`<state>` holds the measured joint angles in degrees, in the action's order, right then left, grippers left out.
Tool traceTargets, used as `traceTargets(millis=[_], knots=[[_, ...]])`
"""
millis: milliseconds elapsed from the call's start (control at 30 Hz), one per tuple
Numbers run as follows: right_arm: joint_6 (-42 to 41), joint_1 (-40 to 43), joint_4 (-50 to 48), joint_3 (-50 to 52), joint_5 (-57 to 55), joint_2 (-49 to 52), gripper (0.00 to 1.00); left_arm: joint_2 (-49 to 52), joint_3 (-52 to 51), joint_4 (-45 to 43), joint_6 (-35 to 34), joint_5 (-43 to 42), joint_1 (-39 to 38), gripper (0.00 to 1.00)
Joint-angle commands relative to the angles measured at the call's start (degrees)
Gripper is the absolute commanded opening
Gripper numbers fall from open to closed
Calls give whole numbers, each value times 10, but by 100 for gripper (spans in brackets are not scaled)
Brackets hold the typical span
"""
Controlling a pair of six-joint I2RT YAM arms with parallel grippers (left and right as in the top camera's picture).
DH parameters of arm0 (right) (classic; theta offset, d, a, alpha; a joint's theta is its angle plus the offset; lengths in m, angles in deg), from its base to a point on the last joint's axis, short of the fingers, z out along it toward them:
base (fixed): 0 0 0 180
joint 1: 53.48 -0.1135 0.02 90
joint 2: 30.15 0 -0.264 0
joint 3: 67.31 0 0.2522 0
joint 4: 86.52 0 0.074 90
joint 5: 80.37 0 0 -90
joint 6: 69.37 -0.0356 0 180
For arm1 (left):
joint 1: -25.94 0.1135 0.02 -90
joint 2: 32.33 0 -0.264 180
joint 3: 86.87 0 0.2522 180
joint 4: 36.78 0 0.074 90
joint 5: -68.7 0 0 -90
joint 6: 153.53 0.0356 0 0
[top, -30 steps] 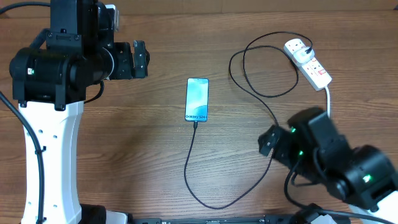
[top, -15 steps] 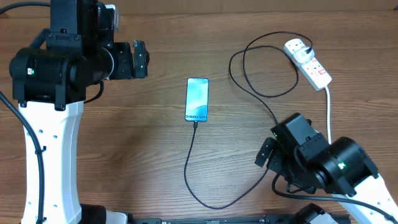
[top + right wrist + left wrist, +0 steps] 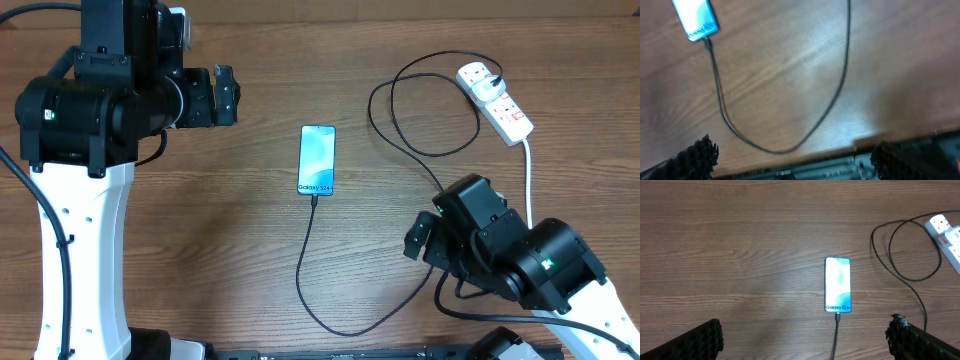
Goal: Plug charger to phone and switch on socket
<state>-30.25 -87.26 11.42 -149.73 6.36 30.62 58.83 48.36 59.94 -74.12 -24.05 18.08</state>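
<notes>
right pincer (image 3: pixel 800 159) shifted left, apart | left pincer (image 3: pixel 807 341) unmoved, apart | charger (image 3: pixel 310 270) in phone (image 3: pixel 316 158)

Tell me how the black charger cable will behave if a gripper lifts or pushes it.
The charger lies in slack loops, so it is probably floppy and would drape rather than hold shape. It looks thin, so likely light. With its tip at the phone, a hard tug may drag the phone along.
</notes>
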Motion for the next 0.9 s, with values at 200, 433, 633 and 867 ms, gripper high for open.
traceTargets(millis=[200, 433, 633, 867], knots=[[176, 63, -99, 3, -16, -47, 100, -4, 1, 0, -6, 4, 0, 100], [285, 131, -242, 78, 10, -135, 100, -4, 1, 0, -6, 4, 0, 100], [302, 212, -382, 214, 25, -252, 100, -4, 1, 0, -6, 4, 0, 100], [304, 264, -460, 340, 30, -376, 100, -4, 1, 0, -6, 4, 1, 100]])
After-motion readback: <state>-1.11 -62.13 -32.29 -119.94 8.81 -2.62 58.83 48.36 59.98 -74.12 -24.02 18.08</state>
